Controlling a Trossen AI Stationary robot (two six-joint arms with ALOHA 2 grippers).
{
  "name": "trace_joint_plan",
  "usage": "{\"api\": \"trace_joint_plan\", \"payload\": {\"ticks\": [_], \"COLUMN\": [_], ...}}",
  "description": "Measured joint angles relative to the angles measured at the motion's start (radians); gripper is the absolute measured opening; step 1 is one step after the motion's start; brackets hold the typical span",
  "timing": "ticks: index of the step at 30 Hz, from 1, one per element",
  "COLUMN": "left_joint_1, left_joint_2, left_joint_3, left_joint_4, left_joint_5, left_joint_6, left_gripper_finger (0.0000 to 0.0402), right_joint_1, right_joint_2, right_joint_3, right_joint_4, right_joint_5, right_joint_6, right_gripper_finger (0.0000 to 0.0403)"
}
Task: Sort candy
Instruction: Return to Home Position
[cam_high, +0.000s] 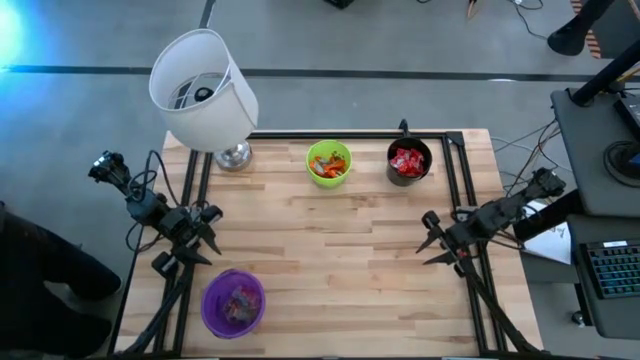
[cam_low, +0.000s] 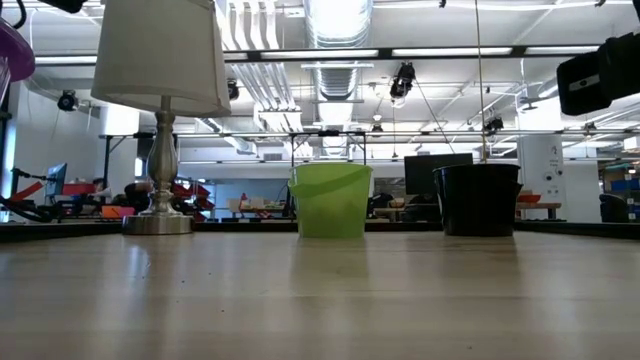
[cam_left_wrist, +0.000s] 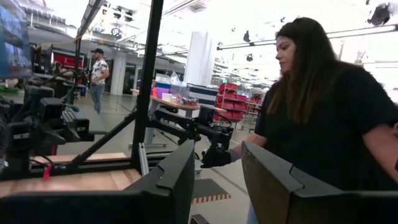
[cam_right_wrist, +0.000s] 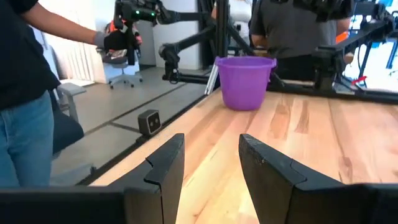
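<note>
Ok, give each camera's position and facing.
High: overhead, straight down on table; left arm, right arm show.
Low: tabletop height, facing green cup, black cup; arms barely show.
Left wrist: on left arm, past open left jaws toward a person.
Right wrist: on right arm, past open right jaws toward purple cup.
Shared: high, right wrist show purple cup.

Red candy (cam_high: 407, 162), black cup (cam_high: 428, 158); orange candy (cam_high: 329, 169), green cup (cam_high: 311, 156); perhaps pinkish candy (cam_high: 238, 303), purple cup (cam_high: 207, 300)

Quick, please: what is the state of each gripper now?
Left gripper: open, holding nothing.
Right gripper: open, holding nothing.
</note>
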Motion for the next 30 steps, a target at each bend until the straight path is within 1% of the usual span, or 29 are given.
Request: {"api": "trace_joint_plan", "payload": {"ticks": [9, 11, 16, 19, 25, 30], "left_joint_1": [0.000, 0.000, 0.000, 0.000, 0.000, 0.000], "left_joint_2": [-0.024, -0.054, -0.159, -0.214, -0.295, -0.295], "left_joint_3": [0.000, 0.000, 0.000, 0.000, 0.000, 0.000], "left_joint_4": [-0.064, -0.077, -0.080, -0.082, -0.176, -0.199], "left_joint_5": [0.008, 0.046, 0.223, 0.291, 0.299, 0.315], "left_joint_6": [-0.020, -0.013, 0.020, 0.043, 0.048, 0.050], "left_gripper_finger": [0.0115, 0.0115, 0.0115, 0.0115, 0.0115, 0.0115], "right_joint_1": [0.000, 0.000, 0.000, 0.000, 0.000, 0.000], "right_joint_2": [0.017, 0.017, 0.017, 0.017, 0.017, 0.013], "right_joint_3": [0.000, 0.000, 0.000, 0.000, -0.001, -0.001], "right_joint_4": [-0.002, -0.003, -0.004, -0.004, -0.005, 0.000], "right_joint_5": [0.000, 0.000, 0.000, -0.001, 0.000, 0.025], "right_joint_6": [0.002, 0.002, 0.013, 0.020, 0.009, 0.015], "right_gripper_finger": [0.0146, 0.0146, 0.0146, 0.0146, 0.0146, 0.0146]}}
